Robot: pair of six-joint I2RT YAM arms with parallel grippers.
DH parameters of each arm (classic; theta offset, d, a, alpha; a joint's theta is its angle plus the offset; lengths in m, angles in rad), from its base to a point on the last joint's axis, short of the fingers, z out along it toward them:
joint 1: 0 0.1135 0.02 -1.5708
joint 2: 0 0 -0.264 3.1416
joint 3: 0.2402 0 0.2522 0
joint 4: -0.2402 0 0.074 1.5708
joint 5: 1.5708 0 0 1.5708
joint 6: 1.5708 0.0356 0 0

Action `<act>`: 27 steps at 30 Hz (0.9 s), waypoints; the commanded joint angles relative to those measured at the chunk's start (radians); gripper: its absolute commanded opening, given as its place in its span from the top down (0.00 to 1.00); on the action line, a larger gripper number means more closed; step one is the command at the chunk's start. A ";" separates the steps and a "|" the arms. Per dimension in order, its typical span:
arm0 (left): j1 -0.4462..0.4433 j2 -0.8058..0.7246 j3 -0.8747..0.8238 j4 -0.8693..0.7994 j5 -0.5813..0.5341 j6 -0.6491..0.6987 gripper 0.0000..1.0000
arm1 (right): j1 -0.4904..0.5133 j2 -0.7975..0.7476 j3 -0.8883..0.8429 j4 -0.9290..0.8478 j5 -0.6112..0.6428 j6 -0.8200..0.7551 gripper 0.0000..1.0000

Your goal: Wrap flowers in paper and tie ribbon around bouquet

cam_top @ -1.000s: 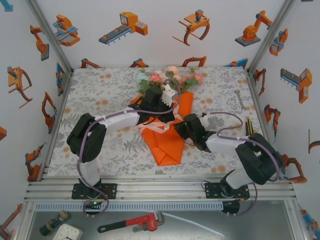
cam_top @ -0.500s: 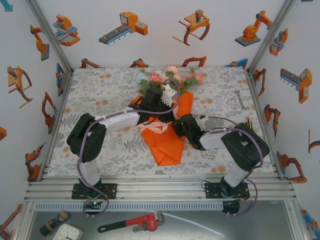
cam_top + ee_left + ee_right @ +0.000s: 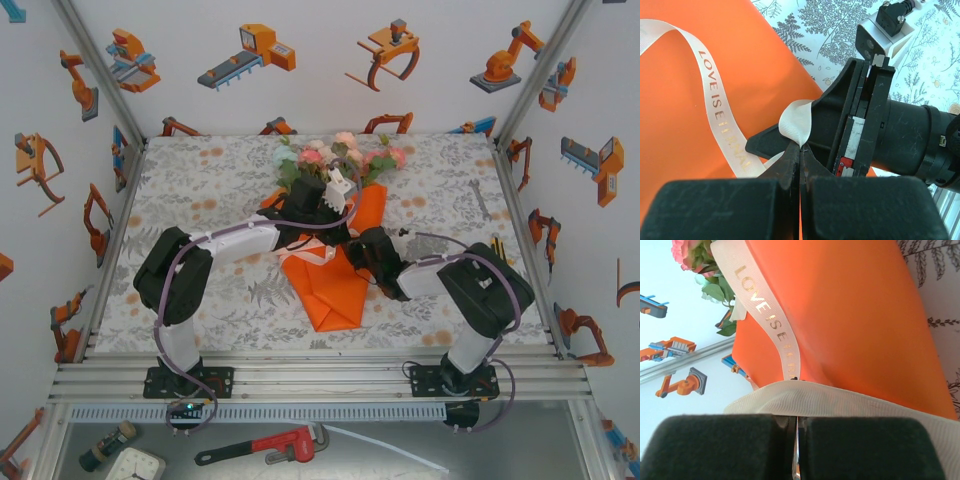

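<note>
the bouquet [image 3: 322, 290] lies at the middle of the surface [image 3: 200, 190]. the tip of its orange paper [image 3: 335, 300] points toward the near edge, and the flowers [image 3: 340, 155] fan out at the far end, close to the back wall. a grey-and-orange leaf-print cloth [image 3: 230, 300] covers the surface around it.

starting from the left, we see a red pipe wrench [image 3: 265, 447] lying below the near rail, off the surface. the left arm [image 3: 230, 245] reaches in across the cloth, and its wrist sits over the upper part of the paper, hiding the stretch between the blooms and the lower fold. the left pincer [image 3: 800, 152] is clenched on a small loop of the cream ribbon [image 3: 715, 95]. the rest of the ribbon, with its gold lettering, trails loosely over the paper.

just to the right, the dark body of the other arm crowds close against that loop and blocks much of the cloth behind it. the right pincer [image 3: 796, 432] is likewise shut, but not on the ribbon, which runs as a wide band across its tips and then climbs along the paper toward the leaves.

further right, a small grey spanner [image 3: 481, 200] lies on the cloth near the surface's right edge, well apart from the bouquet.
</note>
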 commanded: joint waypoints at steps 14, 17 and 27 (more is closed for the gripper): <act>0.047 -0.011 0.026 -0.010 -0.142 -0.045 0.99 | 0.103 -0.567 -0.161 -0.470 0.078 -0.287 1.00; 0.046 -0.003 0.022 -0.008 -0.128 -0.051 0.99 | 0.122 -0.688 -0.145 -0.588 0.141 -0.406 1.00; 0.035 -0.009 0.014 0.000 -0.113 -0.063 0.98 | 0.111 -0.379 0.019 -0.418 0.026 -0.265 0.83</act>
